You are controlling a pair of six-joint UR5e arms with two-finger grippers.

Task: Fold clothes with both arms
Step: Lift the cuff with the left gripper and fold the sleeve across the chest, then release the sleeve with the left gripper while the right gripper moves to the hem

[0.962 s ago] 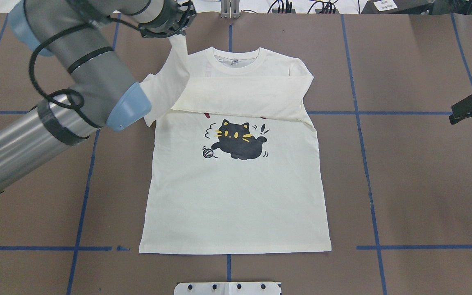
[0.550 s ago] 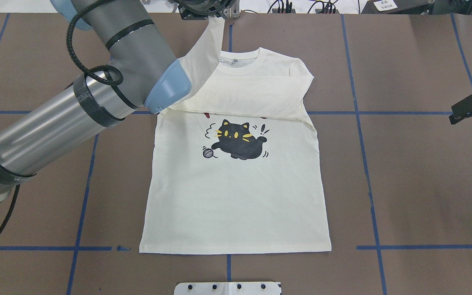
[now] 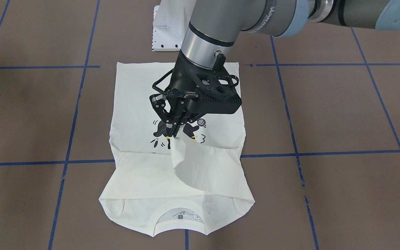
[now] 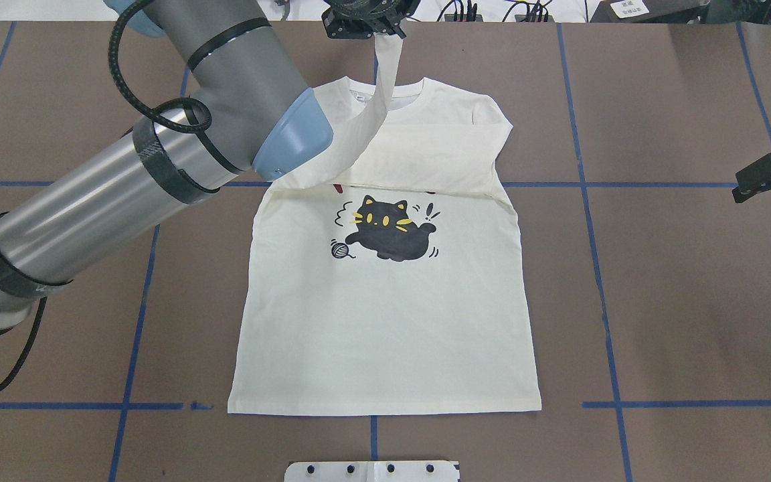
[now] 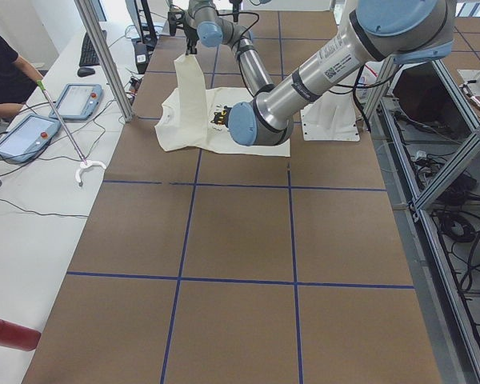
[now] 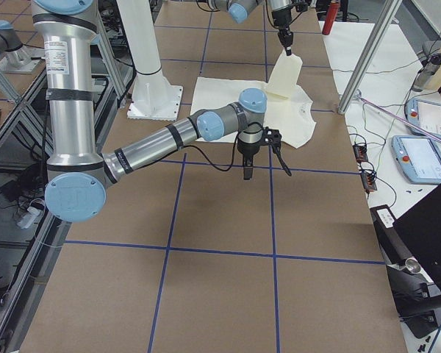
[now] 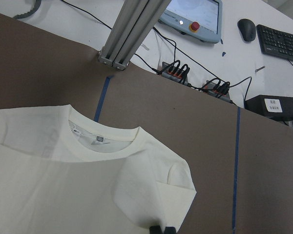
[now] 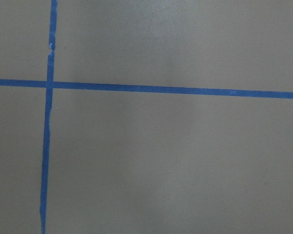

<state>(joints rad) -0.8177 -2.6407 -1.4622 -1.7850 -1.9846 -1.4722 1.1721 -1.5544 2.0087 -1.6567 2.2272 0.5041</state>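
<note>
The cream-white shirt (image 4: 385,321) lies flat, cat print up, collar at the far edge. One sleeve is folded across its chest (image 4: 425,157). The other sleeve (image 4: 375,107) hangs lifted as a strip above the collar. My left gripper (image 3: 171,133) is shut on that sleeve's cuff, high over the shirt's upper middle. The left wrist view looks down on the collar and a shoulder (image 7: 151,185), with my fingertips (image 7: 156,229) at the bottom edge. My right gripper (image 4: 763,177) hovers open over bare table far to the right of the shirt, holding nothing.
A white pedestal plate (image 4: 372,470) sits at the near table edge. An aluminium post (image 7: 132,29), cables, and teach pendants (image 5: 72,100) stand beyond the far edge, where a person (image 5: 4,72) is at a side bench. Blue tape lines grid the brown table.
My left gripper has carried the lifted sleeve rightward, from beside the left shoulder to above the collar. The right arm has not moved.
</note>
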